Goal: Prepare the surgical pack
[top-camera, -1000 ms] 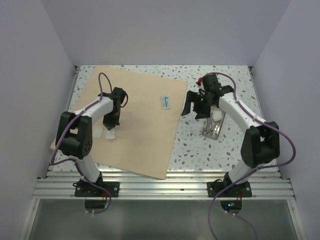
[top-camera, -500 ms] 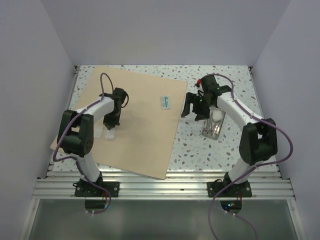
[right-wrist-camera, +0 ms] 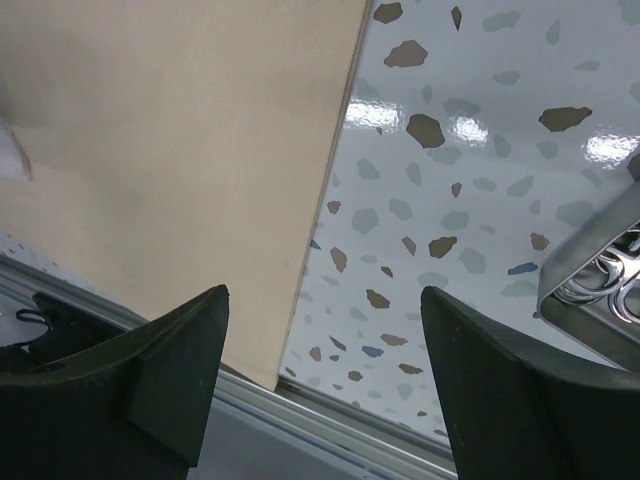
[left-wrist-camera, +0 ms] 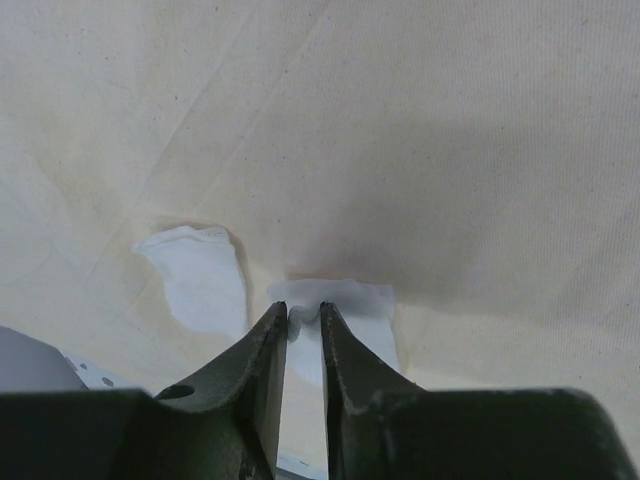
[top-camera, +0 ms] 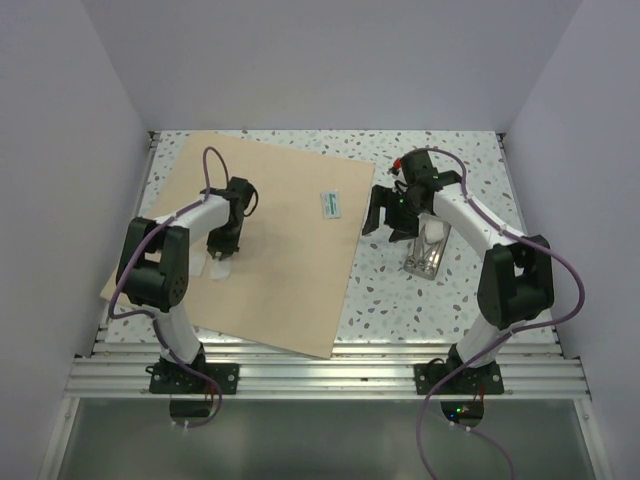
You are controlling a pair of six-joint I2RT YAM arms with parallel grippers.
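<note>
Top external view shows me the tan wrap sheet [top-camera: 285, 255] spread flat over the left and centre of the speckled tabletop [top-camera: 395, 295]. The left gripper [top-camera: 222, 250] points down at the white gauze squares [top-camera: 217, 268] near the sheet's lower-left part. On the left wrist camera its fingers [left-wrist-camera: 265, 345] stand a narrow slit apart, tips at the edge of one gauze square [left-wrist-camera: 355, 305], the other square [left-wrist-camera: 200, 280] just beside. The right gripper [top-camera: 388, 225] hangs wide open, holding nothing, at centre right beside the steel tray [top-camera: 425, 258].
</note>
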